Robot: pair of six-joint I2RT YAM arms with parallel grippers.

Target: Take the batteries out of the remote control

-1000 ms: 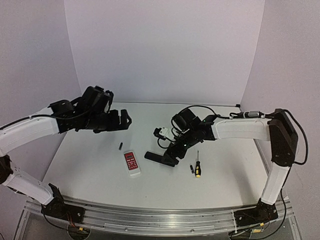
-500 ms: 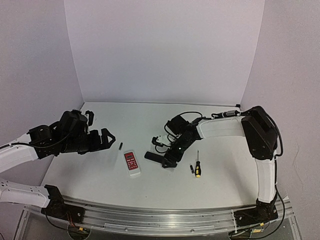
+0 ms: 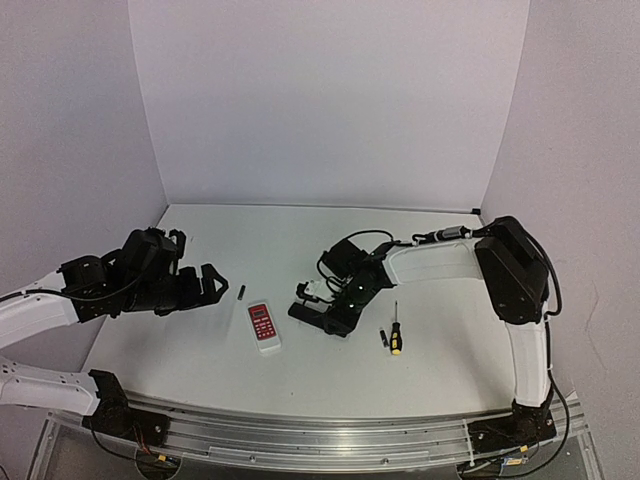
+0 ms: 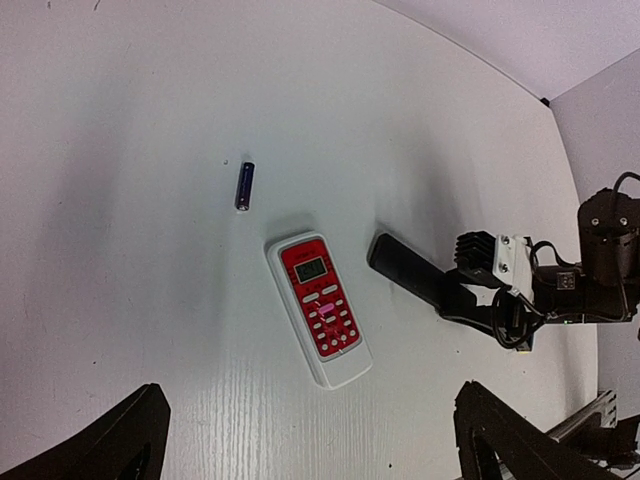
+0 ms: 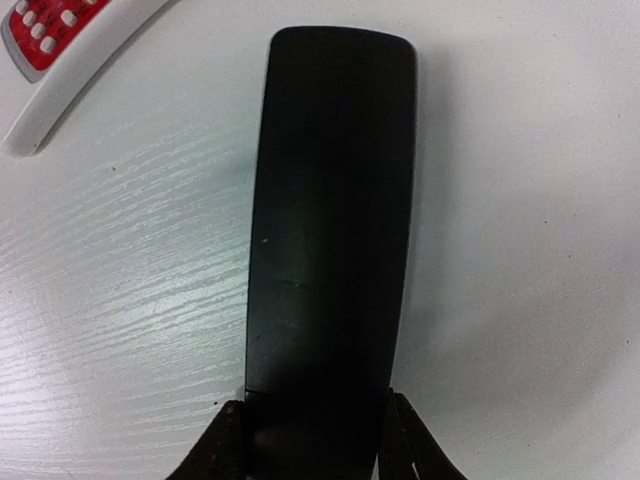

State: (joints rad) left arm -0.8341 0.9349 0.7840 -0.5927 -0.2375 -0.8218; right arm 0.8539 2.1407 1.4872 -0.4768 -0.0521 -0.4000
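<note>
Top external view: the right hand (image 3: 336,318) is low over the white surface (image 3: 290,240), near its middle, closed on one end of the black remote control (image 3: 312,314). The slim remote reaches out from the hand toward the left. Whether its far end rests on the surface or hangs just above it cannot be told.

Right wrist view: the two fingers (image 5: 228,442) press against the long sides of the black remote control (image 5: 330,220) at its near end. The face turned to the camera is plain and dark, with a faint seam across it. A corner of the white remote (image 5: 55,70) shows at the upper left, apart from the black one.

That white remote (image 3: 264,327), with its red button panel, lies flat just left of the black one, the two close but not touching. One loose battery (image 3: 241,292) lies on the surface between the white remote and the left hand (image 3: 212,284). The left hand is held above the left side of the surface with its fingers spread apart and nothing between them. In the left wrist view the same battery (image 4: 244,186) lies well beyond the open fingertips (image 4: 120,445).

A second battery (image 3: 383,340) lies just beside the yellow-and-black screwdriver (image 3: 396,334), on the surface right of the right hand.
</note>
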